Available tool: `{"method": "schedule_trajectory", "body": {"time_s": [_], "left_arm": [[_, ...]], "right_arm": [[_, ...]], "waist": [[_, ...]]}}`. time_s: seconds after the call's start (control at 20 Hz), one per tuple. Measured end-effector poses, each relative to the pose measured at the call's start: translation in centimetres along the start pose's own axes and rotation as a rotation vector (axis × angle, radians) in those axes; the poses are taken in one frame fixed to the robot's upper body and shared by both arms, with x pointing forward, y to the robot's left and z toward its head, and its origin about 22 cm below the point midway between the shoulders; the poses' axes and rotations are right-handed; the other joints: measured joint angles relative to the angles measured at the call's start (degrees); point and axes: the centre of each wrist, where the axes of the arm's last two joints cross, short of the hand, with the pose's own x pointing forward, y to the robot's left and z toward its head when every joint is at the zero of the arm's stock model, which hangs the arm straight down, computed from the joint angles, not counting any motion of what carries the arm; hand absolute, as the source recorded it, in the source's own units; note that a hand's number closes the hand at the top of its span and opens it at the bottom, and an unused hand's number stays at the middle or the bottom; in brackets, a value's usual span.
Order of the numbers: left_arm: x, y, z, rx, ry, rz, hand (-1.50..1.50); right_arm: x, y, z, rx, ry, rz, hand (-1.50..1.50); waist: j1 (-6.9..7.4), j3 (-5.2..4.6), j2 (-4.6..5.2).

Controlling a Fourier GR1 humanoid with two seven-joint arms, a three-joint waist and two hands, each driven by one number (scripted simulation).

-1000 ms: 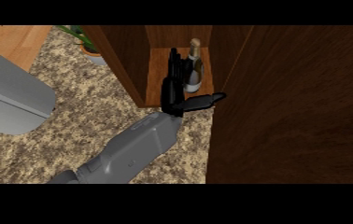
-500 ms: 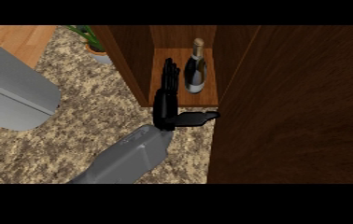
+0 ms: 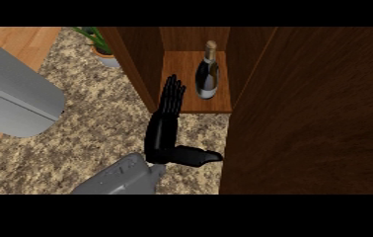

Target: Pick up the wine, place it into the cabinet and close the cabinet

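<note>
The wine bottle [image 3: 207, 78], dark with a pale foil neck, stands upright on the wooden shelf inside the open cabinet [image 3: 182, 70]. My left hand [image 3: 162, 132] is open just in front of the shelf's front edge. Its fingers are straight and point into the cabinet, left of the bottle and apart from it, and its thumb sticks out to the right. Nothing is in the hand. My right hand does not show.
The cabinet's dark wooden door [image 3: 306, 112] stands open and fills the right side of the view. A potted plant [image 3: 98, 46] sits left of the cabinet on the speckled counter [image 3: 87, 132]. A grey forearm [image 3: 25, 102] lies at the bottom edge.
My left hand has let go of the bottle and drawn back out of the cabinet toward me, with its fingers straightened. The bottle stays standing on the shelf.
</note>
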Motion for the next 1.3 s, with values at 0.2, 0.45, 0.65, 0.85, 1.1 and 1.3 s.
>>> {"method": "schedule_trajectory", "body": {"time_s": [0.2,0.45,0.65,0.85,1.1,1.3], "left_arm": [[1.9,1.6,1.7,-0.034,-0.002,0.001,-1.50],[4.7,4.2,3.7,-0.102,0.001,0.024,1.50],[6.9,6.1,5.8,-0.119,0.006,0.038,1.50],[8.8,7.7,6.9,-0.126,-0.003,0.043,1.50],[11.4,10.4,8.5,-0.111,0.002,0.036,1.50],[12.8,12.4,9.9,-0.082,-0.013,0.021,-1.50]], "right_arm": [[0.2,-0.2,0.4,0.050,0.015,-0.006,1.50],[0.6,-0.1,0.7,0.163,0.020,0.050,1.50],[0.5,-0.1,1.0,0.246,0.039,0.084,1.50],[-0.3,1.1,1.5,0.332,0.074,0.034,1.50],[-0.6,3.5,1.5,0.432,0.088,-0.056,1.50],[-0.2,6.4,1.3,0.532,0.111,-0.136,1.50]], "waist": [[0.02,0.01,-0.01],[0.11,0.01,-0.05],[0.14,0.01,-0.07],[0.05,-0.01,-0.09],[0.23,-0.04,-0.15],[0.42,-0.08,-0.25]]}}
